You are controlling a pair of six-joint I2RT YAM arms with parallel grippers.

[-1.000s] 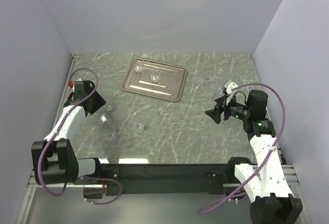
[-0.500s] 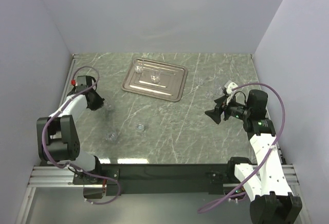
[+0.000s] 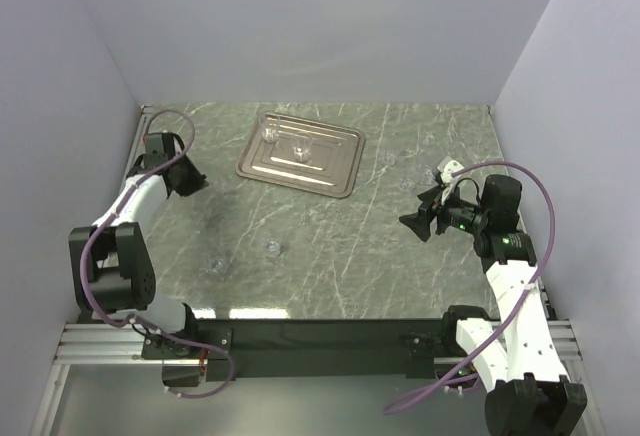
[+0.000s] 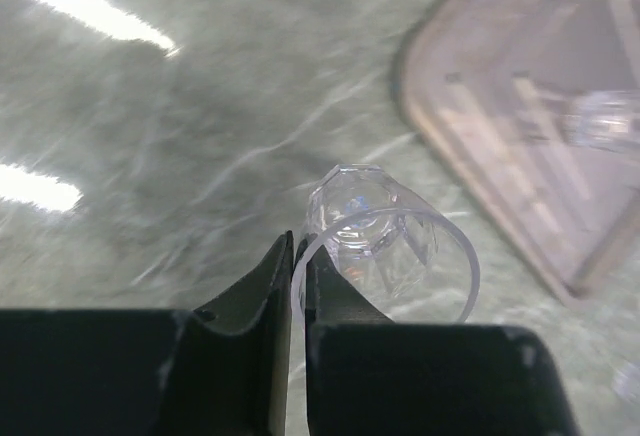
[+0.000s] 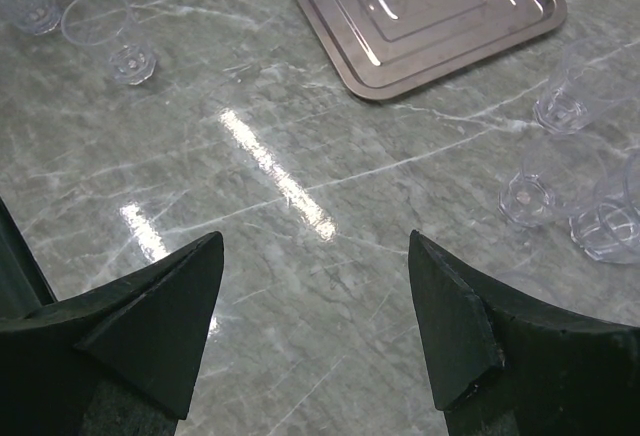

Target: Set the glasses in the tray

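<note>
My left gripper (image 4: 298, 246) is shut on the rim of one clear glass (image 4: 385, 236), which hangs above the marble just left of the silver tray (image 4: 500, 136). From above, that gripper (image 3: 192, 182) sits left of the tray (image 3: 330, 171). Two glasses (image 3: 270, 134) (image 3: 302, 151) stand in the tray. Two more glasses (image 3: 272, 247) (image 3: 214, 264) stand on the table nearer the front. My right gripper (image 5: 315, 241) is open over bare marble, with nothing between its fingers. Behind it a few glasses (image 5: 530, 196) are clustered.
Grey walls close in the table on three sides. In the right wrist view, two glasses (image 5: 115, 46) sit at the far left and the tray's corner (image 5: 470, 26) lies ahead. The right arm (image 3: 500, 226) hovers near the table's right side.
My left gripper has shut on a glass near the table's left edge and carried it back toward the tray. The right arm has not moved.
</note>
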